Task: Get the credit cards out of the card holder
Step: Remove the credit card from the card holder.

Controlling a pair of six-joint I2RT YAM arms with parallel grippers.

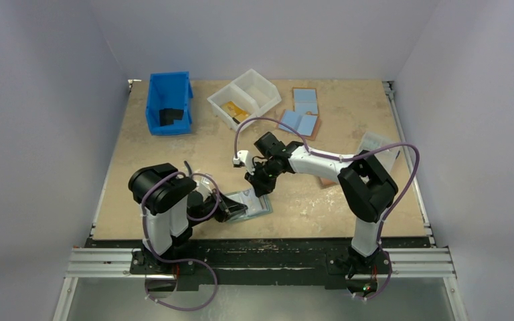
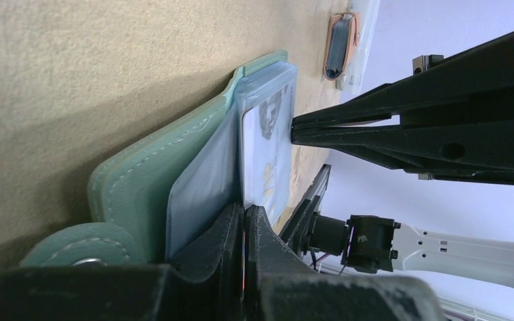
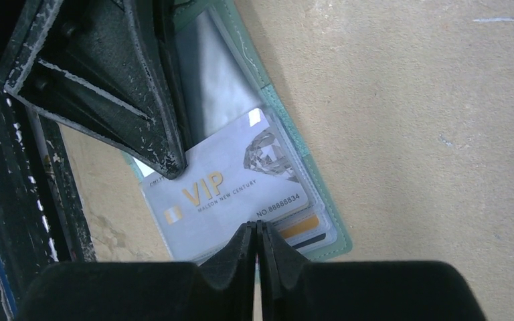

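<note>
Left gripper (image 2: 244,214) clamps the floppy card holder (image 2: 140,180); right gripper (image 3: 258,229) is right at the seemingly stiff, slick VIP card (image 3: 227,194) by its exposed edge.

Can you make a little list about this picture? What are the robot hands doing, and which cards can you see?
left gripper: shut, pinching the card holder's clear sleeve
right gripper: barely open, right at the edge of the silver VIP card
card holder: teal, lying open on the table
silver VIP card: inside its clear sleeve
orange-striped card: tucked underneath, mostly hidden
</note>
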